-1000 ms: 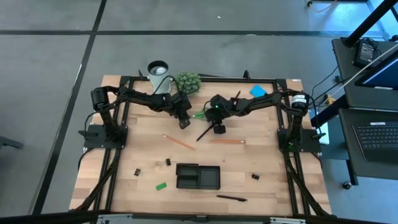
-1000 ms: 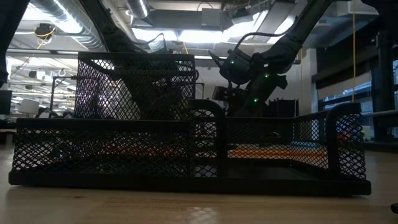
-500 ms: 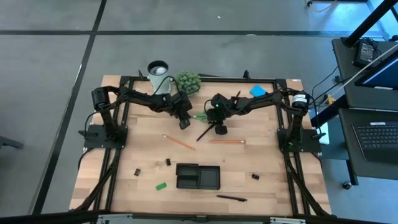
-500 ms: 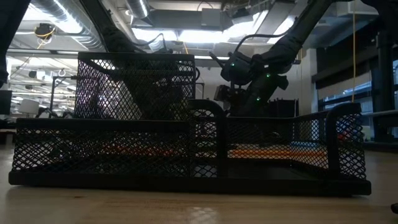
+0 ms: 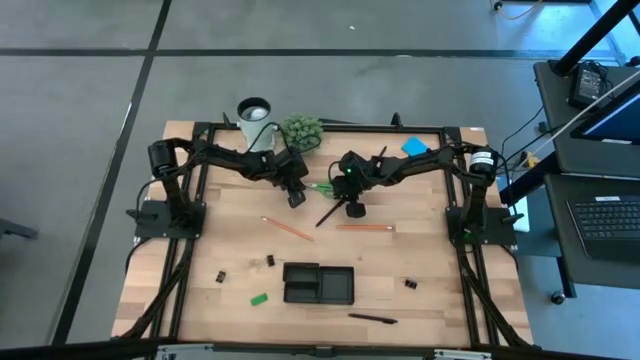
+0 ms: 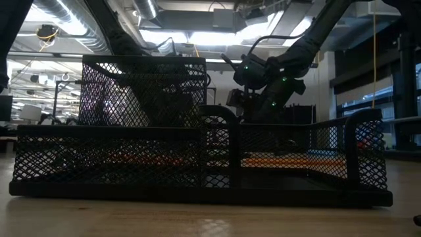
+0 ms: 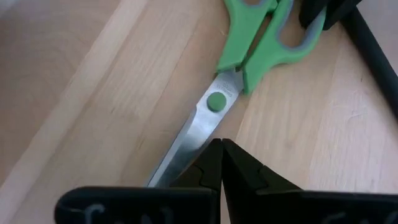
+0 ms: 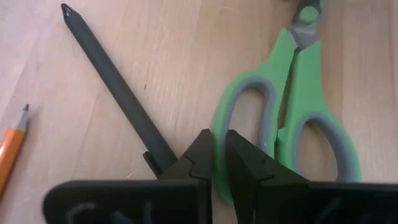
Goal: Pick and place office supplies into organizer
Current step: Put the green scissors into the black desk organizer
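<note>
Left pincer (image 5: 296,199): low over the rear middle of the tabletop, fingers pressed together. In the left wrist view the closed tips (image 7: 222,163) sit over the scissor blades; whether they pinch the steel cannot be told.
Right pincer (image 5: 352,208): just right of the left one, at the scissor handles. In the right wrist view the fingers (image 8: 214,163) stand almost together, with one green handle loop's rim between them.
Scissors (image 7: 249,50): green-handled, lying flat between the two pincers, blades toward the left pincer, handles toward the right.
Black pen, upper (image 5: 328,213): lying on a slant beside the scissors, its end under the right pincer.
Black pen, lower (image 5: 372,319): near the front edge, right of centre, well apart from both arms.
Orange pencils: one (image 5: 288,229) below the left pincer, another (image 5: 364,227) below the right; both flat on the wood.
Sticky-note pad (image 5: 414,147): blue, at the rear right.
Binder clips: one (image 5: 219,275) front left, one (image 5: 269,261) near the organizer's left rear corner, one (image 5: 410,284) right of it.
Eraser (image 5: 259,298): green, left of the organizer.
Organizer (image 5: 318,284): black mesh tray, front centre, its compartments showing no supplies.
White cup (image 5: 254,109) and potted plant (image 5: 301,131): rear edge, side by side.
Tabletop (image 5: 200,250): pale wood.
</note>
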Robot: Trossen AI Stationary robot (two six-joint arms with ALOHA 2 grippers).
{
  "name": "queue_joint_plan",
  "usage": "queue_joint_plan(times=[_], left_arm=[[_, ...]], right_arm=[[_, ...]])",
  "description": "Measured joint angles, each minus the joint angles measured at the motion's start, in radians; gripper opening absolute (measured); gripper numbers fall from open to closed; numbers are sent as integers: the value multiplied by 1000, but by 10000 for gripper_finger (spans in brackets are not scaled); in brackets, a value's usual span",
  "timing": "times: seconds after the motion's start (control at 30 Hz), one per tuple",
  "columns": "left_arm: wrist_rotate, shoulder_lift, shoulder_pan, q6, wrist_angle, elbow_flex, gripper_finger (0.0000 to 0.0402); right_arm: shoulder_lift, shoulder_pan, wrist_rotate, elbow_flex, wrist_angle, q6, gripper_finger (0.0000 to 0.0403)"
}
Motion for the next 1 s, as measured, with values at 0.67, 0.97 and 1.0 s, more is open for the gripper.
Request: queue_joint_plan(times=[0.67,0.97,1.0], left_arm=[[117,-351,-11,-55,-112,0,4],[49,-447,-11,-124,-411,0,4],[46,-447,-11,-131,-437,0,4]], right_arm=[[-73,0,381,159,-330,-83,30],[-75,61,393,320,-566,-195,29],[-76,72,393,337,-591,-197,29]])
